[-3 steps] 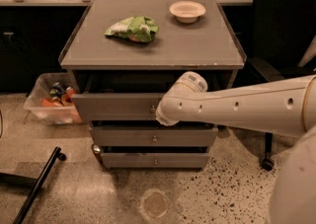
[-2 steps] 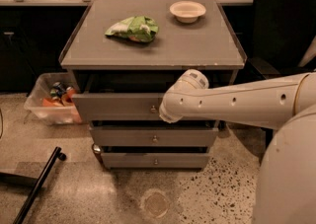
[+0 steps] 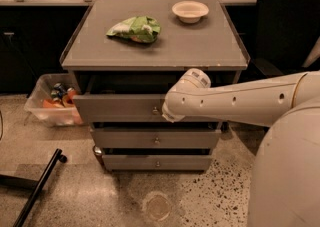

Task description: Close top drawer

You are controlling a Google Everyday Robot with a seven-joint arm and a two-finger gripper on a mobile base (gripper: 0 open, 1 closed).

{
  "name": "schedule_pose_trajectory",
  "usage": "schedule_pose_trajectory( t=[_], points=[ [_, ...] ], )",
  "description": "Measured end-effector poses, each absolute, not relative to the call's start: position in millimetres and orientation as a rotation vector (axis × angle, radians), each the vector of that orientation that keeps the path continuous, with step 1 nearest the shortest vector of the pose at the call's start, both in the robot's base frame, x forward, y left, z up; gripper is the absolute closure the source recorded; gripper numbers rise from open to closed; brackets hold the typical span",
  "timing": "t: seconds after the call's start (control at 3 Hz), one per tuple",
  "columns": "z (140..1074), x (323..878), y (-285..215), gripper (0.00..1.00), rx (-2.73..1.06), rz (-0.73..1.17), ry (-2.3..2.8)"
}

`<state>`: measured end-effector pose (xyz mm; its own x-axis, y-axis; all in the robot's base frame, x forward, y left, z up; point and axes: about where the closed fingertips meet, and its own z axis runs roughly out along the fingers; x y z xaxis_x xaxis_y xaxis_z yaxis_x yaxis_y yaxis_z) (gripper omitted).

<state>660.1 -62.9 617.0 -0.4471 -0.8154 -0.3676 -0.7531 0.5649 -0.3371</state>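
Observation:
The top drawer [image 3: 117, 108] is the uppermost of three grey drawers in a cabinet. It stands pulled out a little, with a dark gap showing above its front panel. Its small round metal knob [image 3: 155, 111] sits at the panel's centre. My gripper [image 3: 164, 115] is at the end of the white arm [image 3: 235, 103], right against the panel just right of the knob. The wrist covers the fingers. The inside of the drawer is too dark to make out.
A green bag [image 3: 136, 28] and a white bowl [image 3: 190, 10] lie on the cabinet top [image 3: 200, 46]. Two lower drawers [image 3: 155, 141] are shut. A clear bin with cans [image 3: 52, 100] stands to the left. A black bar [image 3: 37, 191] lies on the floor. A dark chair [image 3: 287, 21] stands to the right.
The end of the arm has shifted slightly to the right along the drawer front. My body fills more of the lower right. The drawer front looks about the same.

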Motion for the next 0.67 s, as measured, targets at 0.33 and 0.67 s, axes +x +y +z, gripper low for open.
schedule_pose_trajectory(
  t=[0.33, 0.67],
  points=[
    [620.2, 659.6, -63.2, 0.11, -1.257, -0.179, 2.300],
    [622.0, 656.3, -62.2, 0.00, -1.258, -0.181, 2.293]
  ],
)
